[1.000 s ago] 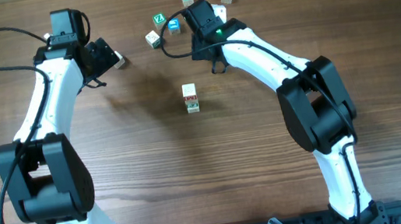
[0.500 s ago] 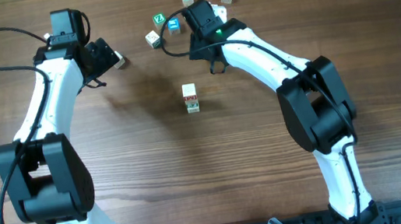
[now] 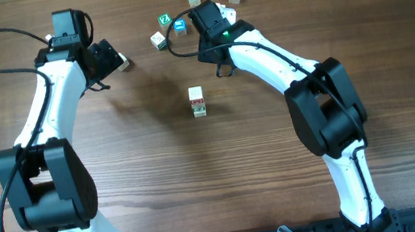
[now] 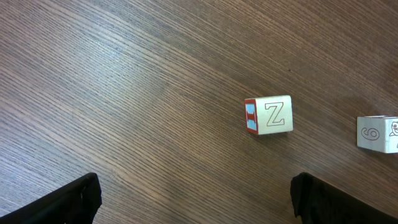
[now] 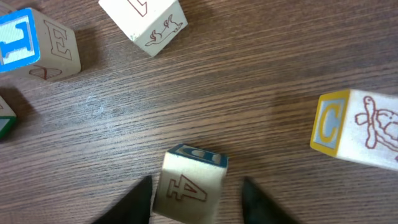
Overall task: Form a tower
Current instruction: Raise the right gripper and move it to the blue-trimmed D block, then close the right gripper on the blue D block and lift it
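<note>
**Right hand reaches for the A cube**

The tower point(image 3: 197, 101) stands in the middle of the tabletop point(image 3: 134, 175). From above it looks like one short stack with a pale, red-marked cube on top. I cannot tell from here how many cubes it has.

The step now looks like picking up the next cube. The right hand point(image 5: 196, 190) is down among the loose cubes at the far side of the tabletop. Its two fingers sit one on each side of the A cube point(image 5: 186, 186). One finger looks right against the cube, and a thin strip of wood shows beside the other. I cannot tell if the cube is gripped yet.

The left hand point(image 4: 196, 202) hangs over bare wood with its fingers wide apart and nothing in it. The Z cube point(image 4: 268, 116) lies just ahead of it.

Next, I think the right hand has to squeeze the A cube tight and lift it straight up. Then it has to carry it to the tower and set it down square on top. A crooked drop could knock the stack over.

There is room to do it. The C cube point(image 5: 354, 127) and the E cube point(image 5: 43, 46) lie near the A cube but do not touch it. Between the loose cubes and the tower there is only bare wood. The left hand is well apart from the tower. No tabletop edge shows near the cubes from above.
</note>
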